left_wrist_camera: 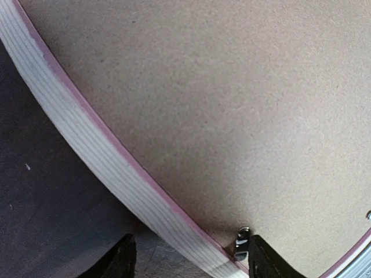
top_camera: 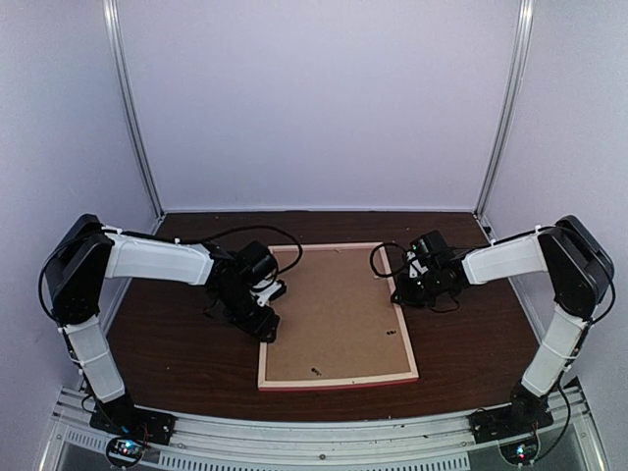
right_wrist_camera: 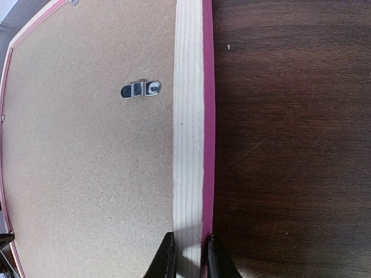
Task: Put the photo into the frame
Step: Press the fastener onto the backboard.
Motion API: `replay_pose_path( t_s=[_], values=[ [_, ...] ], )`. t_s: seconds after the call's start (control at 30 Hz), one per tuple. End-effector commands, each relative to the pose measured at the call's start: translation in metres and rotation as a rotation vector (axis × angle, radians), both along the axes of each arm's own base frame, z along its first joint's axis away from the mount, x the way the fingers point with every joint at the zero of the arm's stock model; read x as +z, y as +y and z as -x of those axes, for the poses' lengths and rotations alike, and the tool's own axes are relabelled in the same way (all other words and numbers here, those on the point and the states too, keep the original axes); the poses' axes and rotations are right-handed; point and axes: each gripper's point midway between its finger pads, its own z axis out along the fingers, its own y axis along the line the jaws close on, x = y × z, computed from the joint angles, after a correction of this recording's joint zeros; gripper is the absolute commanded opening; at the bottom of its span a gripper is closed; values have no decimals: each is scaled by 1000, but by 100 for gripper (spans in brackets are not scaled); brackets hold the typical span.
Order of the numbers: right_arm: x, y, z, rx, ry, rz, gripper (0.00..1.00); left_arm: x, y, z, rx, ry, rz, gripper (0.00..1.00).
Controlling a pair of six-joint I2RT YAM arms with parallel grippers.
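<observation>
Right end effector (right_wrist_camera: 188,250) clamps the frame (top_camera: 339,381) at its right rail; left end effector (left_wrist_camera: 190,255) straddles its left rail, jaws apart.

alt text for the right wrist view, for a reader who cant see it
The right gripper pinches the pale wooden rail of the frame, which lies back up, its outer edge bright pink. Left of the rail is the brown backing board with a small metal clip; right of it, the dark wooden table.

Left hand (left_wrist_camera: 191,262), jaws parted, astride the frame (left_wrist_camera: 98,156) rail beside the brown backing board (left_wrist_camera: 232,104).
</observation>
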Motion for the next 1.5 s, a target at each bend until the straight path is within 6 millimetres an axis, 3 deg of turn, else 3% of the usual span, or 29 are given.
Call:
replay_pose_path(
  t_s=[0.0, 0.43, 1.13, 1.2, 1.37, 1.47],
  values=[
    [-39, -22, 39, -1, 157, 109, 11, -5, 1, 3, -22, 7, -11, 63],
    [-40, -21, 37, 6, 159, 114, 11, -12, 3, 4, -42, 5, -15, 47],
    [-40, -20, 36, 21, 157, 118, 11, -1, -11, 0, -69, -13, 69, 35],
    [-40, -21, 37, 24, 158, 120, 11, 3, -16, 0, -65, 2, 118, 39],
    [-37, -20, 34, 23, 150, 115, 11, 20, -21, -11, -25, -7, 200, 67],
    [-35, -18, 34, 25, 148, 113, 11, 30, -21, -23, 9, -20, 240, 75]
  ],
)
